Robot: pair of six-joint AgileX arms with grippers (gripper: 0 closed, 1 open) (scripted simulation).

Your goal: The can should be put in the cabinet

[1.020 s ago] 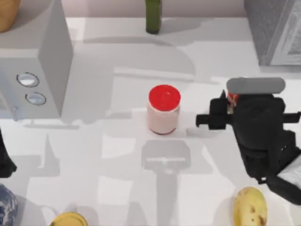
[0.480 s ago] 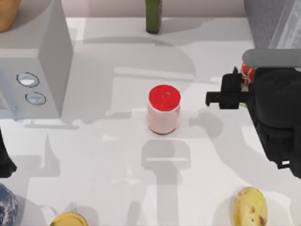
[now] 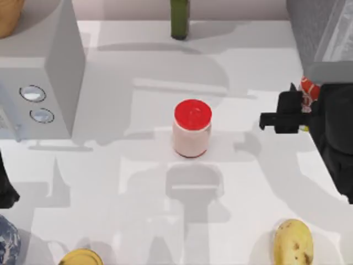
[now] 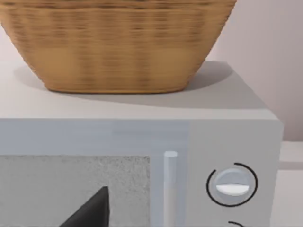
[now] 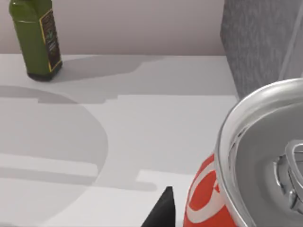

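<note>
My right gripper point(image 3: 302, 110) holds the can point(image 3: 309, 88) clamped between its fingers, lifted near the table's right edge, just in front of the cabinet point(image 3: 317, 25). It could clip the cabinet's front corner if I drive straight back. Since a second ago, arm and can have shifted right and back; my left arm point(image 3: 5, 185) sits parked left, fingers' state untellable.

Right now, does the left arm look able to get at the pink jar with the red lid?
Probably yes. The jar stands alone mid-table with bare table around it. The left arm is parked at the table's left edge, facing the light grey box, so it would have to swing right.
</note>
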